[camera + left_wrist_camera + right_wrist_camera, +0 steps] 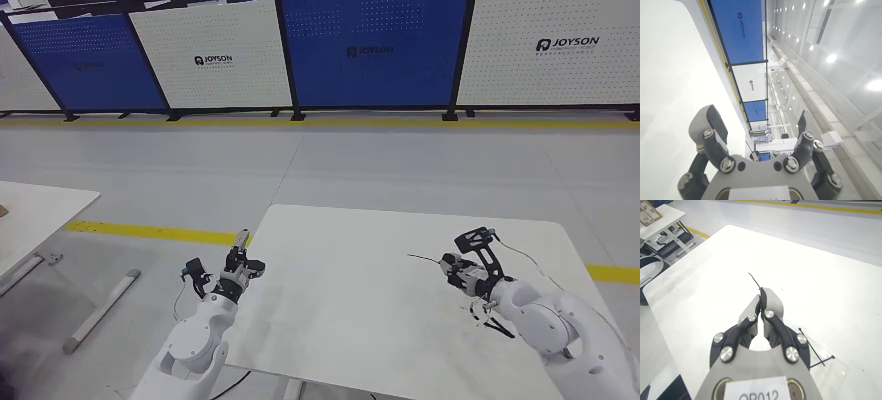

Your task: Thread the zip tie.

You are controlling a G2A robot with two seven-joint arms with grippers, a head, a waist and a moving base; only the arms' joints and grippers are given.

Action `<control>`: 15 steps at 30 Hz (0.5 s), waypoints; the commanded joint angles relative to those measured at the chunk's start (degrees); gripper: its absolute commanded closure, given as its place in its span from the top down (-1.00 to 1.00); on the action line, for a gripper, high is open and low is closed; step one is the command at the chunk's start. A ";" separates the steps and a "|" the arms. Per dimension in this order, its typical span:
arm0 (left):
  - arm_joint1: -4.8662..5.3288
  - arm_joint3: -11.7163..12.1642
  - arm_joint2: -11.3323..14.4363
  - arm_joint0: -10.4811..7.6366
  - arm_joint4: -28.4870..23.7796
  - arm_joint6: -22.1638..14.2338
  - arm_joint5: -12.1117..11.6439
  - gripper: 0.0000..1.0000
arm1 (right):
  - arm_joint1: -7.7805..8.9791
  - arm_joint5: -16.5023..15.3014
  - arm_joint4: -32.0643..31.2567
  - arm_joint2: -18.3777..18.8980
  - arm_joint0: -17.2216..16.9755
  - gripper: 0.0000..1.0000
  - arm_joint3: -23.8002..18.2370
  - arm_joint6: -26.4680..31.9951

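My right gripper point(761, 292) is shut on a thin black zip tie point(754, 280), whose tail sticks out past the fingertips above the white table point(810, 275). In the top view this gripper point(447, 265) hangs over the table's right part, with the tie's tail point(422, 259) pointing toward the middle. My left gripper point(757, 113) is open with nothing between its fingers. It sits at the table's left edge point(240, 265), far from the tie.
Two more black zip ties point(811, 346) lie crossed on a clear plastic sheet point(831, 366) on the table beside my right gripper. A second white table point(35, 215) stands off to the left. Blue and white panels point(370, 50) line the far floor.
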 commanded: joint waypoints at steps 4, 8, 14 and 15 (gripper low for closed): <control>0.00 0.00 0.00 0.00 0.00 0.00 0.00 1.00 | 0.23 -1.02 -6.04 0.48 -0.76 -1.00 -1.17 -3.11; 0.00 0.00 0.00 0.00 0.00 0.00 0.00 1.00 | 0.86 -4.20 -13.00 1.71 -1.42 -1.00 -2.33 -3.52; 0.00 0.00 0.00 0.00 0.00 0.00 0.00 1.00 | 1.16 -6.37 -25.50 0.66 -3.21 -1.00 -5.47 -6.05; 0.00 0.00 0.00 0.00 0.00 0.00 0.00 1.00 | 1.15 -6.54 -26.92 0.56 -3.26 -1.00 -5.14 -6.42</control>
